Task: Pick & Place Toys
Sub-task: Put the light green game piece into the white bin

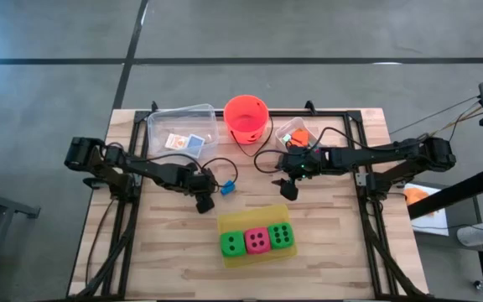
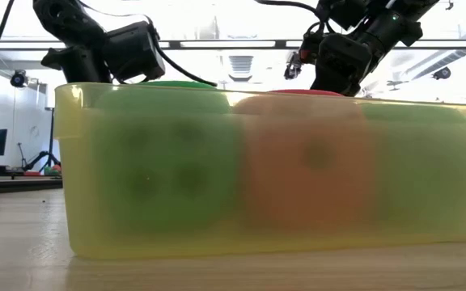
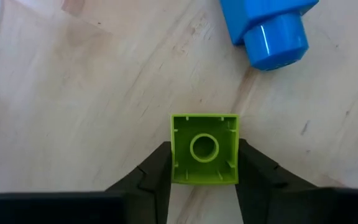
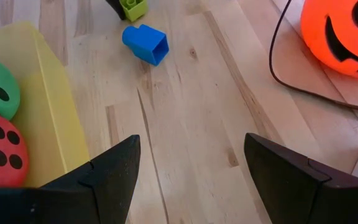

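A lime-green brick (image 3: 204, 149) lies on the wooden table with its hollow underside turned toward the left wrist camera. My left gripper (image 1: 205, 201) points steeply down over it, shut on it. A blue brick (image 3: 269, 28) lies on its side just beyond, to the right. Two green dice (image 1: 232, 243) (image 1: 281, 236) and a pink one (image 1: 257, 240) sit in the yellow tray (image 1: 225, 220). My right gripper (image 4: 191, 155) hangs open above bare table, right of the bricks and behind the tray, holding nothing. My left gripper pinches the green brick between its two fingers, one on each of two opposite side walls (image 3: 174, 163). The fingers come from above, slanting down. The brick looks to rest on the table; the fingers hide its lower edge.
An orange-red bucket (image 1: 246, 117) stands at the table's far middle. A clear tub (image 1: 181, 130) with cards is to its left, and a smaller clear tub (image 1: 292, 132) with bricks to its right. Cables (image 1: 225, 168) trail between the arms. In the low view the tray wall (image 2: 273, 210) fills the foreground.
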